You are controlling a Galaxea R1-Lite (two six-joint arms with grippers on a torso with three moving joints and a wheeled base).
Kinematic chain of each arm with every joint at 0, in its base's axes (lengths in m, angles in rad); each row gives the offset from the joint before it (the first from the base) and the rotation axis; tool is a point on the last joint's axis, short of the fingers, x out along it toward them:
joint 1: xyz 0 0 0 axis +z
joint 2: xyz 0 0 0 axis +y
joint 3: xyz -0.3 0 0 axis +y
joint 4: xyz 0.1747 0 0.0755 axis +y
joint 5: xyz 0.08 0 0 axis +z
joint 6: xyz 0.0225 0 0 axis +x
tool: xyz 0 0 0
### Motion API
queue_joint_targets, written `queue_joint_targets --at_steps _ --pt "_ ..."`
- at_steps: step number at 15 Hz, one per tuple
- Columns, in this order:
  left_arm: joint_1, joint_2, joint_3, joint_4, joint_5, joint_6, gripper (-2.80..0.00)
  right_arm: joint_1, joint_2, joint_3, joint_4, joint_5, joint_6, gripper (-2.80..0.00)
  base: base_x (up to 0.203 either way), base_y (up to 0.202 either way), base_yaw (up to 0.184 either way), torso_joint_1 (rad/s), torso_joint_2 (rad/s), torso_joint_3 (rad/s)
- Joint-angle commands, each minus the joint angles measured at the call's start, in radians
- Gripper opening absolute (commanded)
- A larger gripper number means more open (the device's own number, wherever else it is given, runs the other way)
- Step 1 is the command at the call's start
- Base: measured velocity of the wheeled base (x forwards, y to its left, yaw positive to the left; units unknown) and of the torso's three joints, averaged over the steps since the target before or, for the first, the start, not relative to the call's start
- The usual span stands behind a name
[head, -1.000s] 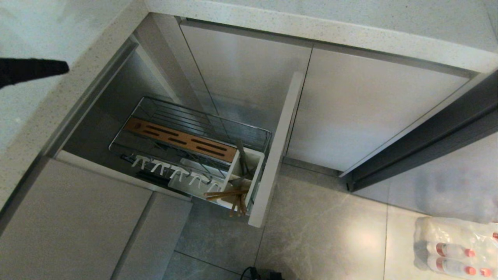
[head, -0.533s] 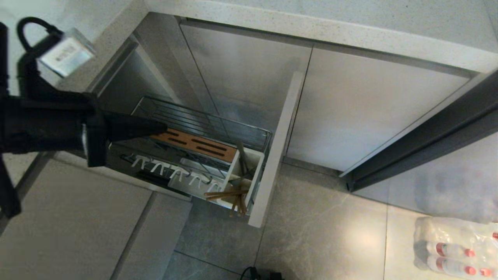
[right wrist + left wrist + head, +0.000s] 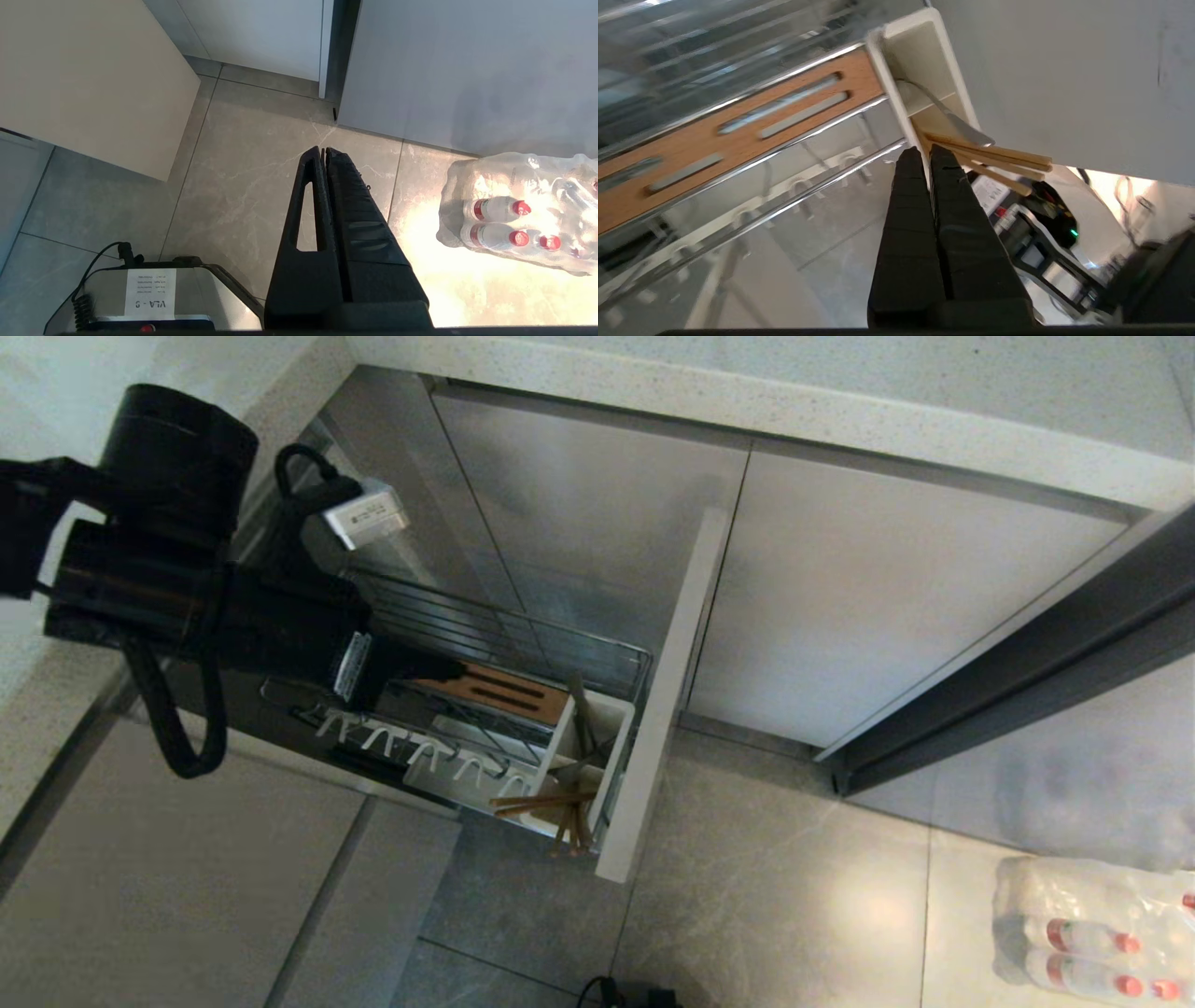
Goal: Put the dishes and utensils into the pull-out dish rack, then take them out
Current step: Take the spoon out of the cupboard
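Left arm (image 3: 177, 588): black, cylindrical links, looped black cable, small silver box with label. Grippers (image 3: 924, 156) (image 3: 323, 151): black ribbed tapered fingers. Base (image 3: 154, 298): grey, white "VLA" label, coiled cord.

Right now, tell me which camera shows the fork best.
The left wrist view: the fork leans out of the utensil caddy above the chopsticks. The head view shows only a thin dark sliver. The right wrist view shows none of it.
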Motion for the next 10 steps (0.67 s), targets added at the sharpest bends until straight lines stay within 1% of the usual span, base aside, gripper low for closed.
queue_joint_targets --at_steps 1,3,4,6,8,10 --pt "-0.019 0.059 -0.052 0.035 -0.003 -0.003 -2.8 0.0 0.002 0.0 0.0 0.0 0.0 -2.8 0.0 0.0 0.0 0.0 0.0 0.0" --pt "-0.055 0.094 -0.121 0.11 -0.004 -0.027 -2.8 0.0 0.002 0.0 0.0 0.0 0.0 -2.8 0.0 0.0 0.0 0.0 0.0 0.0" --pt "-0.066 0.11 -0.13 0.121 -0.004 -0.038 -2.8 0.0 0.002 0.0 0.0 0.0 0.0 -2.8 0.0 0.0 0.0 0.0 0.0 0.0" --pt "-0.08 0.154 -0.148 0.121 -0.003 -0.048 -2.8 0.0 0.002 0.0 0.0 0.0 0.0 -2.8 0.0 0.0 0.0 0.0 0.0 0.0" --pt "-0.095 0.201 -0.183 0.114 -0.003 -0.101 -2.8 0.0 0.002 0.0 0.0 0.0 0.0 -2.8 0.0 0.0 0.0 0.0 0.0 0.0" --pt "-0.1 0.239 -0.204 0.064 0.002 -0.152 -2.8 0.0 0.002 0.0 0.0 0.0 0.0 -2.8 0.0 0.0 0.0 0.0 0.0 0.0"
